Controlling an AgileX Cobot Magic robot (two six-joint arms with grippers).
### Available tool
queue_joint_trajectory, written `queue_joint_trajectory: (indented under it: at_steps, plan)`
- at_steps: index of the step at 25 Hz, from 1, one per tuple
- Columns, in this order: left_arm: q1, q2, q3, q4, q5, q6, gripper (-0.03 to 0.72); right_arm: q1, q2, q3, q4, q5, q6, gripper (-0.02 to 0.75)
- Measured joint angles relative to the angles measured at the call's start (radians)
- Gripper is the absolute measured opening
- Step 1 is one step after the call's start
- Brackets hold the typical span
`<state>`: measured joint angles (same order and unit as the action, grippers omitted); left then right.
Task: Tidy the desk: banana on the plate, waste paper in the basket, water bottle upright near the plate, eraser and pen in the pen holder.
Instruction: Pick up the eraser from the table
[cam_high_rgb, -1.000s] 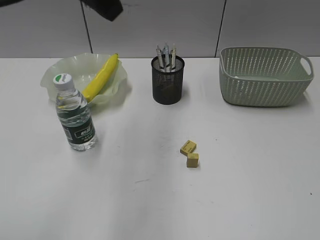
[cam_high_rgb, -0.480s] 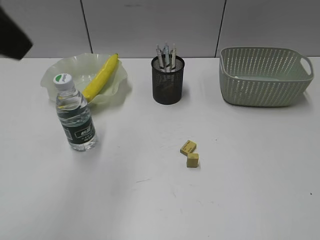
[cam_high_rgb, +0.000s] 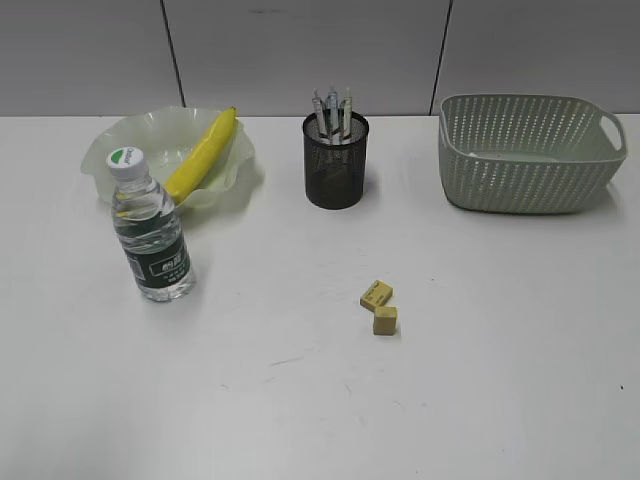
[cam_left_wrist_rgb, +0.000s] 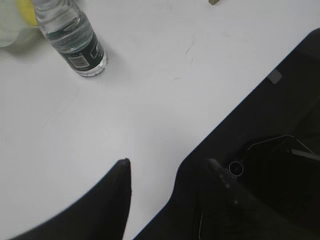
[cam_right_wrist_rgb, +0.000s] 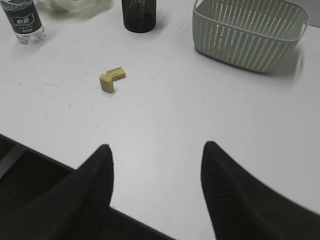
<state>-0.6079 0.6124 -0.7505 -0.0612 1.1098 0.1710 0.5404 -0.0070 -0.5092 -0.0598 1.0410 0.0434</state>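
Behind the plate, that dark arm has left view.

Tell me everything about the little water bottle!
The water bottle is small and see-through, looking like plastic, with a dark green label around its lower half and a white-and-green cap on top. It stands upright on the white desk, just in front of the pale green plate that holds the banana. It does not touch the plate. Nothing grips it.

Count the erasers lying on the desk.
2: two yellow erasers touching on the desk, one behind the other, in front of the pen holder. Any inside it would be hidden.
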Motion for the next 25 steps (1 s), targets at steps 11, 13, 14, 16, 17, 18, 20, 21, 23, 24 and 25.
queue_joint_trajectory:
  at_steps: [11,13,14,16,17,18,20,21,23,24,25]
  plan:
    - [0.000,-0.536,0.207,0.002,-0.042,-0.027,0.332,0.001,0.123,-0.021,0.001,-0.046,-0.025,0.449]
    - [0.000,-0.600,0.209,0.010,-0.042,-0.045,0.330,0.001,0.194,-0.043,0.001,-0.105,-0.034,0.449]
    - [0.000,-0.615,0.209,0.020,-0.042,-0.057,0.330,0.001,0.241,-0.058,0.001,-0.133,-0.043,0.449]
    - [0.000,-0.619,0.211,0.038,-0.043,-0.076,0.330,0.001,0.352,-0.093,0.012,-0.168,-0.087,0.449]
    - [0.000,-0.619,0.211,0.040,-0.043,-0.081,0.330,0.001,0.403,-0.115,0.023,-0.178,-0.125,0.449]
    - [0.000,-0.619,0.211,0.041,-0.044,-0.083,0.330,0.001,0.469,-0.140,0.041,-0.183,-0.168,0.449]
    - [0.000,-0.619,0.211,0.043,-0.044,-0.085,0.330,0.001,0.597,-0.187,0.072,-0.189,-0.241,0.449]
    - [0.000,-0.619,0.211,0.044,-0.044,-0.086,0.330,0.001,0.669,-0.216,0.091,-0.190,-0.271,0.449]
    - [0.000,-0.619,0.211,0.044,-0.045,-0.086,0.330,0.001,0.812,-0.273,0.129,-0.191,-0.324,0.449]
    - [0.000,-0.619,0.211,0.044,-0.046,-0.087,0.330,0.001,0.884,-0.305,0.143,-0.191,-0.352,0.449]
    - [0.000,-0.619,0.211,0.044,-0.047,-0.087,0.329,0.001,0.945,-0.335,0.157,-0.191,-0.379,0.449]
